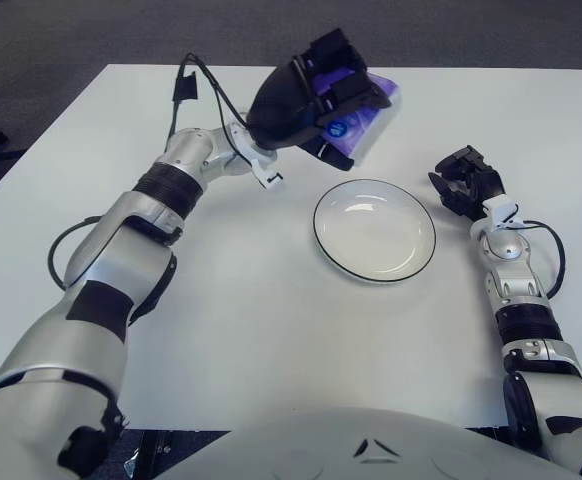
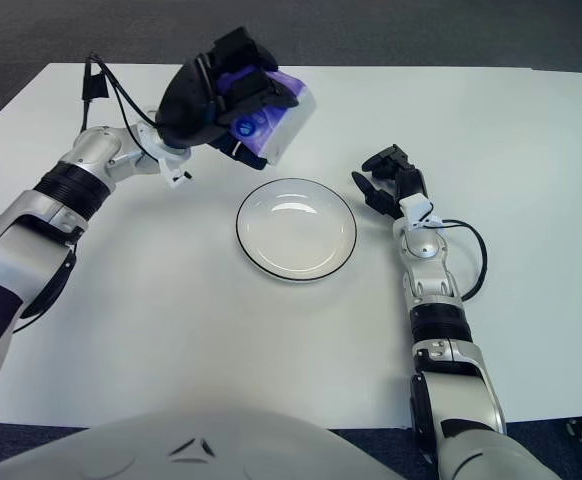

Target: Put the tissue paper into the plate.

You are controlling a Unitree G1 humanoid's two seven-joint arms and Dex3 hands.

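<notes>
Left hand (image 1: 316,85) raised over the far middle of the white table (image 1: 221,330), black fingers (image 1: 343,50) wrapped around a tissue paper pack (image 1: 366,125), purple and white, with a round blue mark on its near face. Pack held tilted, near lower corner dipping toward the table, clear of the surface as far as can be told. Clamped from above and from the left side, so that only the right and lower part of the pack shows past the fingers. Positioned just beyond the far left rim of the plate (image 1: 374,230), not yet over its middle.

Plate round, white, edged with a thin dark line, lying flat near the middle of the table, slightly right of centre, holding nothing. Close to the right hand.

Right hand (image 2: 389,178) showing to the right of the plate, near its far right rim but not touching it. Dark fingers (image 2: 376,160) loosely spread and a little bent, gripping nothing. Whether touching the table or hovering just over it, cannot tell.

Black cable (image 1: 206,85) looping from the left wrist up to a small connector at the far left. Another thin black cable (image 2: 476,255) curving beside the right forearm. Dark floor (image 1: 271,30) beyond the far table edge
</notes>
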